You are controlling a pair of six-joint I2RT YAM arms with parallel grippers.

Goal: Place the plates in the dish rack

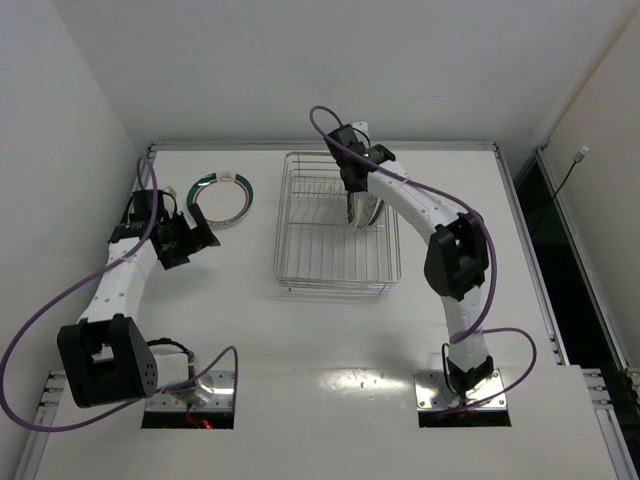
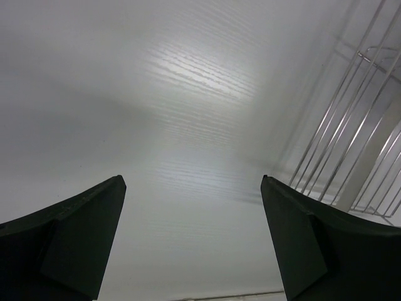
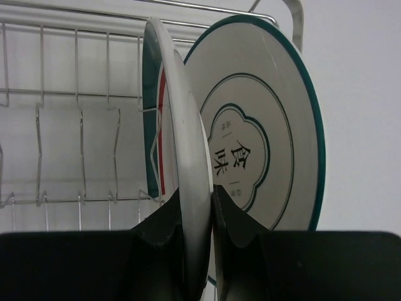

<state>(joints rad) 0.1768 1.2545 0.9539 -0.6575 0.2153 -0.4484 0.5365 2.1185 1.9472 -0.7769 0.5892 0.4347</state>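
Note:
The silver wire dish rack (image 1: 320, 250) stands mid-table. My right gripper (image 1: 360, 208) is inside it near its back right. In the right wrist view the gripper (image 3: 197, 191) is shut on the edge of a white plate with a teal rim and red ring (image 3: 185, 138), held upright among the prongs. Just right of it a larger white plate with a centre mark (image 3: 263, 138) stands upright in the rack. One more plate lies flat on the table left of the rack. My left gripper (image 1: 203, 240) is open and empty just below it.
The rack's wire wall (image 2: 357, 138) shows at the right of the left wrist view, with bare white table (image 2: 188, 125) ahead of the open fingers. Walls close the table at the back and left. Purple cables loop from both arms.

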